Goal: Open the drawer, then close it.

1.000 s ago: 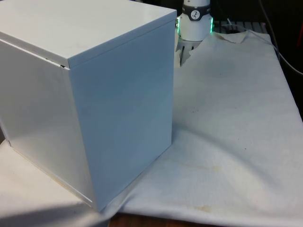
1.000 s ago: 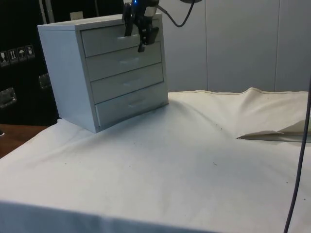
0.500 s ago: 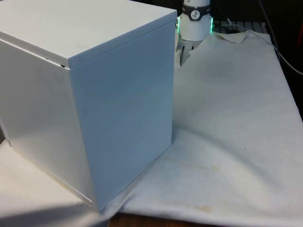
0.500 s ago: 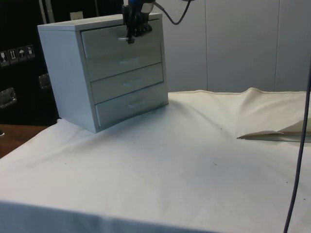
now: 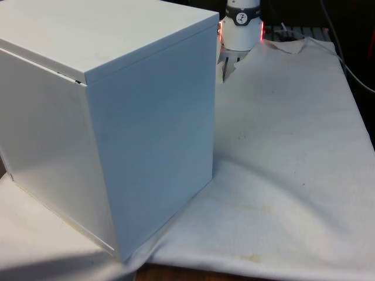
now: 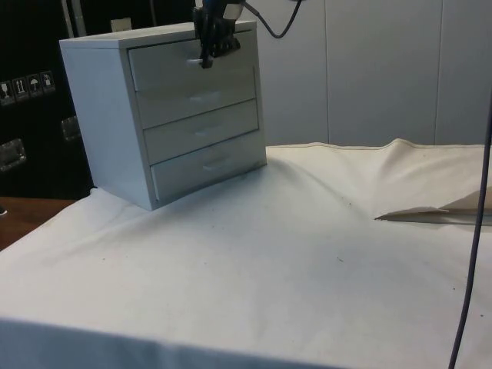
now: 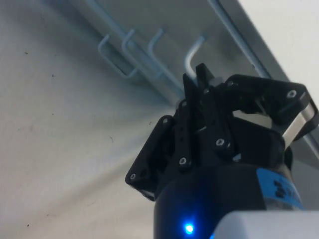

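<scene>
Chest of drawers (image 6: 173,115): far left of the table in the side view, all drawers flush.
Gripper (image 6: 207,55): fingers closed on the top drawer's handle (image 7: 192,52).
Change: barely moved since half a second ago.
Meaning: grasp made; pull-out looks next.

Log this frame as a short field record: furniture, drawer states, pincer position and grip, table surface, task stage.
furniture: white chest of drawers, four drawers, its plain back and side turned to the front view
drawer states: all four look flush; top drawer not visibly pulled out
pincer position: pincer at the top drawer's handle
grip: fingers closed around the handle
table surface: white cloth, wrinkled, with a raised fold on the far side
task stage: handle grasped, opening not yet visible
</scene>
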`<state>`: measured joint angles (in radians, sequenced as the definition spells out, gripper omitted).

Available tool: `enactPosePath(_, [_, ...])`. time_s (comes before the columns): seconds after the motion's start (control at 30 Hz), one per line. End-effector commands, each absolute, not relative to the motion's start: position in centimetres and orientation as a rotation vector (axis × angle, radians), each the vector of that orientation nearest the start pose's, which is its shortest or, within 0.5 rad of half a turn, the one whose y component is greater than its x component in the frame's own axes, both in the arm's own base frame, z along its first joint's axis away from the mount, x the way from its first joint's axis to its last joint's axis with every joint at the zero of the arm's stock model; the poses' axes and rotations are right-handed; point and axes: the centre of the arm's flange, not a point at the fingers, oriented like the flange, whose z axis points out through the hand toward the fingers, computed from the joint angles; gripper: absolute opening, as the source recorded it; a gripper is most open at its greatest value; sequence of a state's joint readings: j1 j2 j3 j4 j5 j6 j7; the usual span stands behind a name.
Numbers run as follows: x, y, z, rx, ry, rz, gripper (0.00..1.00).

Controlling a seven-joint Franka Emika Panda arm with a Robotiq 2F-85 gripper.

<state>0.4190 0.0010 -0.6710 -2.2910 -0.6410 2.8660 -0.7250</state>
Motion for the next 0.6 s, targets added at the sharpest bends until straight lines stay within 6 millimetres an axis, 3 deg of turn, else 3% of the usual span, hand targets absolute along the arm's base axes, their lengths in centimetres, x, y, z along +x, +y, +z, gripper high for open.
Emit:
enactPosePath(0.0, [54.0,-10.6,40.5,2.205,1.268,0.429,0.0])
enactPosePath(0.4, [53.8,-10.3,40.8,2.214,1.278,0.433,0.0])
enactPosePath(0.57, [52.4,-10.4,41.3,2.216,1.284,0.437,0.0])
